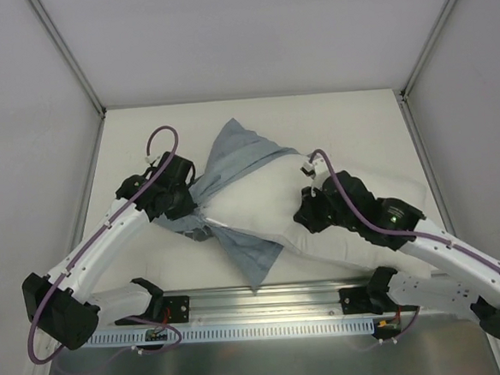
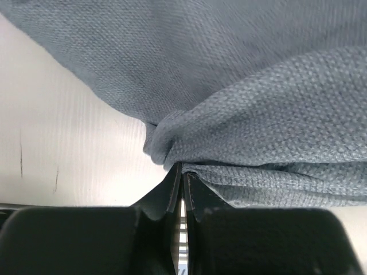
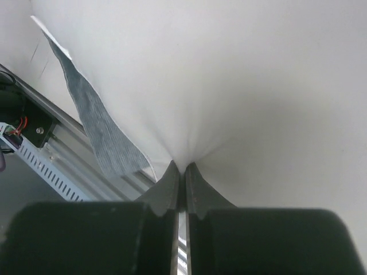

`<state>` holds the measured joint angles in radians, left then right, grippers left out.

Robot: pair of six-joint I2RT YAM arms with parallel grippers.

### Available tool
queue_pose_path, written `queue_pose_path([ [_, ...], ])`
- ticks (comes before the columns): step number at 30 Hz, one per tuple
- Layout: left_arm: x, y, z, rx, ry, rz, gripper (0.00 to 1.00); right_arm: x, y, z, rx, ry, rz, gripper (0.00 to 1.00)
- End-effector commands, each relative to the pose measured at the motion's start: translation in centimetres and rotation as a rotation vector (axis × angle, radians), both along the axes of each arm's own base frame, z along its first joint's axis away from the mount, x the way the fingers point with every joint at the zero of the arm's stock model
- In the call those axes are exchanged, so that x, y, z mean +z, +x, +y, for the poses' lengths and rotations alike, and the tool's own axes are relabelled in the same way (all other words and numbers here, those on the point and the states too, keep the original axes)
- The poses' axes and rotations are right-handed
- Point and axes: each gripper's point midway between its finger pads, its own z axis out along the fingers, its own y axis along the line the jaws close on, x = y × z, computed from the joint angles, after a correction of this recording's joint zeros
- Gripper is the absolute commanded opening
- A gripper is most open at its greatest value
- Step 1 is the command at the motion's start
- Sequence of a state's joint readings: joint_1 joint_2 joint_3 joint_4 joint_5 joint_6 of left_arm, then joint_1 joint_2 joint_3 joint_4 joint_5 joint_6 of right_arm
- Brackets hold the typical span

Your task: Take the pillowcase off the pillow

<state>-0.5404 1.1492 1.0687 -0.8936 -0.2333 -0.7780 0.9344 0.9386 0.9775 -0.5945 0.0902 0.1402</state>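
The white pillow (image 1: 319, 200) lies across the table's middle and right, most of it bare. The blue-grey pillowcase (image 1: 231, 167) is bunched around the pillow's left end, with one flap pointing to the back and one toward the front edge. My left gripper (image 1: 191, 210) is shut on a pinch of the pillowcase (image 2: 241, 114) at the left side of the bundle. My right gripper (image 1: 308, 219) is shut on a fold of the pillow (image 3: 229, 86) near its middle. A grey flap of the pillowcase (image 3: 97, 132) hangs at the left of the right wrist view.
A metal rail (image 1: 267, 311) with the arm bases runs along the near edge. White enclosure walls (image 1: 31, 125) stand at the left, right and back. The pillow's right end (image 1: 405, 195) lies beside my right arm.
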Motion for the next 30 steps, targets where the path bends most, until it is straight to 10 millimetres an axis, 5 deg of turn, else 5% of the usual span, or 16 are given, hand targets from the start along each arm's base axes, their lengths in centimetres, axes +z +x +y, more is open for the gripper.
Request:
queue_pose_path([
  [1, 1.9, 1.9, 2.4, 0.036, 0.055, -0.071, 0.0, -1.1, -2.2, -2.6, -0.011, 0.022, 0.034, 0.01],
  [7, 4.1, 2.7, 4.2, 0.088, 0.03, -0.134, 0.0, -2.3, -4.0, -6.1, -0.08, 0.035, 0.044, 0.01],
  [14, 4.6, 2.8, 3.3, 0.032, -0.018, -0.123, 0.04, -3.9, -5.9, -5.7, 0.01, 0.028, 0.111, 0.01],
  [16, 4.7, 2.7, 2.6, -0.001, -0.041, -0.113, 0.23, -4.0, -6.7, -5.1, 0.064, 0.039, 0.138, 0.01],
  [17, 4.8, 2.8, 2.5, -0.005, -0.044, -0.114, 0.53, -4.1, -6.7, -5.0, 0.069, 0.037, 0.139, 0.01],
  [18, 5.3, 3.0, 2.3, -0.015, -0.048, -0.125, 0.72, -4.2, -6.5, -5.1, 0.061, 0.033, 0.133, 0.01],
  [20, 6.6, 3.7, 1.9, -0.034, -0.064, -0.153, 0.96, -4.4, -6.3, -5.2, 0.05, 0.029, 0.125, 0.01],
  [21, 6.7, 4.2, 1.4, -0.058, -0.065, -0.146, 0.99, -4.7, -6.2, -5.4, 0.042, 0.021, 0.126, 0.01],
  [25, 9.3, 5.9, -2.4, -0.153, -0.174, -0.167, 0.99, -5.0, -6.2, -5.4, 0.028, 0.013, 0.135, 0.01],
  [29, 12.2, 6.7, -9.6, -0.368, -0.236, -0.22, 0.99, -5.4, -5.9, -5.2, 0.026, -0.006, 0.143, 0.01],
  [30, 10.7, 7.2, -11.2, -0.409, -0.216, -0.177, 0.99, -5.4, -5.8, -5.1, 0.027, -0.009, 0.147, 0.01],
])
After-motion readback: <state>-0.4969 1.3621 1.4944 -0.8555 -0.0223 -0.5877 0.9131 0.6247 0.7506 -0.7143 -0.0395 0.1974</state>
